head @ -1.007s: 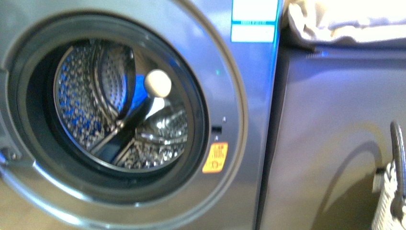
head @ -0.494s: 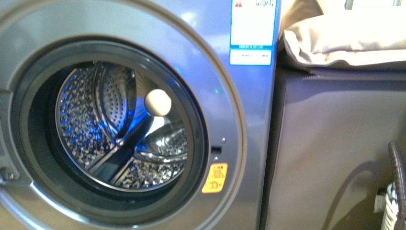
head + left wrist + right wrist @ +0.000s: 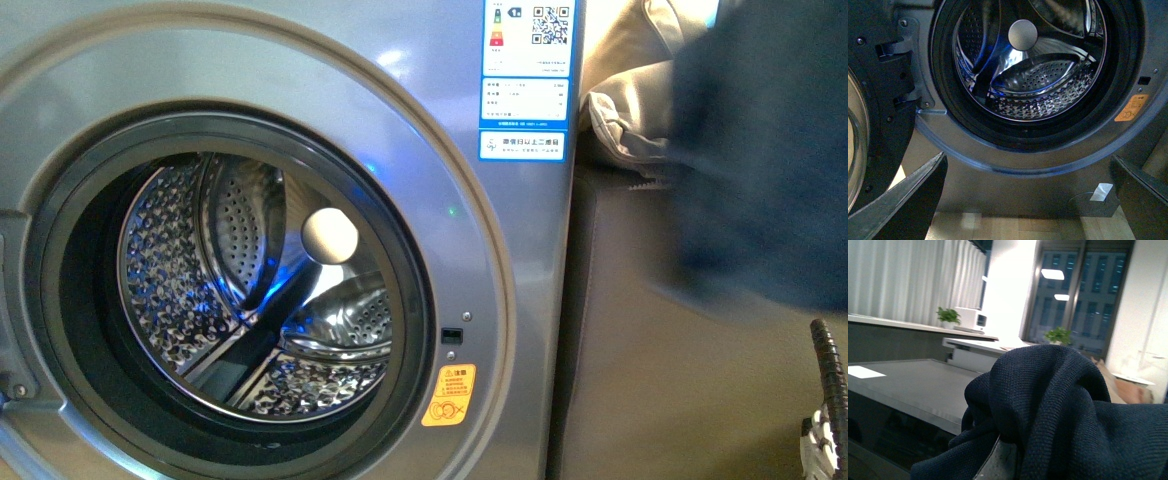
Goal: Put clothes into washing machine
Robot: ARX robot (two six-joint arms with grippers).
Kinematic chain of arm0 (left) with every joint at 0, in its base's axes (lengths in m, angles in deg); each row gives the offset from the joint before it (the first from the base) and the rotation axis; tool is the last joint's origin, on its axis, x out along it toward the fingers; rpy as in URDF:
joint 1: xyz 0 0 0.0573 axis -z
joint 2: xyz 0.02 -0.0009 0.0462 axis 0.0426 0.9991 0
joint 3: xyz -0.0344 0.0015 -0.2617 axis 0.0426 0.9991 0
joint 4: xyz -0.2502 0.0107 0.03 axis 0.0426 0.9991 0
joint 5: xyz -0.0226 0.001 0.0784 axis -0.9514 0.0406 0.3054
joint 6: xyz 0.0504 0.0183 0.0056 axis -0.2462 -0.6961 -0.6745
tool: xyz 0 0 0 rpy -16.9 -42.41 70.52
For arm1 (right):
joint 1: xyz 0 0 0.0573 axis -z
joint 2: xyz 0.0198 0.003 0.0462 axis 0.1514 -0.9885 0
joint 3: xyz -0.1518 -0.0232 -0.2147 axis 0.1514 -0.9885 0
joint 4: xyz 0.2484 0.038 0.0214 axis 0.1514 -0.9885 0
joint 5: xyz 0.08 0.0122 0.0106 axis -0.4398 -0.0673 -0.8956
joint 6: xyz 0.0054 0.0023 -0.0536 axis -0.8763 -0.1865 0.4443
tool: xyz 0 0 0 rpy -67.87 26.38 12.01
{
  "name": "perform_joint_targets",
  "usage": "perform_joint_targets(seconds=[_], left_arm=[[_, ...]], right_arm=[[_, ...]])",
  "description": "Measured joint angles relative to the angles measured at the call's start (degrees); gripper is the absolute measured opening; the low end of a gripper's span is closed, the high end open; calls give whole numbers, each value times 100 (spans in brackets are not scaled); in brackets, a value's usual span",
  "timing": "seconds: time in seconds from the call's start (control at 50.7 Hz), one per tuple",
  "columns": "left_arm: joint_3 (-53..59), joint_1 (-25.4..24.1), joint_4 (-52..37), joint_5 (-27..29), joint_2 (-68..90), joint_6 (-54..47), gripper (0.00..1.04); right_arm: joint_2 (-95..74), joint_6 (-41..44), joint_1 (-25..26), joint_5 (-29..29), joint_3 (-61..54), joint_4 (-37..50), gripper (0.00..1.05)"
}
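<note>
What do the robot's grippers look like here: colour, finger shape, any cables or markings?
The left gripper has two dark, matte, wedge-shaped fingers with flat faces tapering toward the tips; no cables or markings show. Of the right gripper only a pale grey sliver shows beneath the clothes. No arm can be made out in the front view.

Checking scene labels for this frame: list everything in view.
washing machine: one, silver-grey, left of front view, door open
drum: one, perforated steel, no clothes seen inside
warning sticker: one, yellow, right of porthole
labels: a stack, blue-white, machine's upper right
cabinet: one, taupe, right of machine
cushion: one, beige, on cabinet
basket: one, wicker, dark handle, far right
navy garment: one, draped over right gripper
plants: two, green, background
left gripper: open, empty, facing porthole
right gripper: mostly hidden under garment
</note>
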State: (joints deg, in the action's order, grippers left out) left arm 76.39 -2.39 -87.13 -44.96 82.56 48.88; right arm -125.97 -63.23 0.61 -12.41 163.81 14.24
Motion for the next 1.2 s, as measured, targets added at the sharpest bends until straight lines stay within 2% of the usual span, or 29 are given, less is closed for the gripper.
perform_joint_targets(seconds=[0.099, 0.316, 0.434, 1.204], left_arm=[[0, 0, 0, 0, 0, 0, 98], [0, 0, 0, 0, 0, 0, 98], [0, 0, 0, 0, 0, 0, 98], [0, 0, 0, 0, 0, 2, 98]], right_arm=[[-168, 35, -754, 227, 151, 7, 6], [-636, -212, -1869, 391, 208, 299, 6], [-726, -284, -2004, 372, 203, 304, 6], [-706, -313, -2000, 422, 205, 319, 6]])
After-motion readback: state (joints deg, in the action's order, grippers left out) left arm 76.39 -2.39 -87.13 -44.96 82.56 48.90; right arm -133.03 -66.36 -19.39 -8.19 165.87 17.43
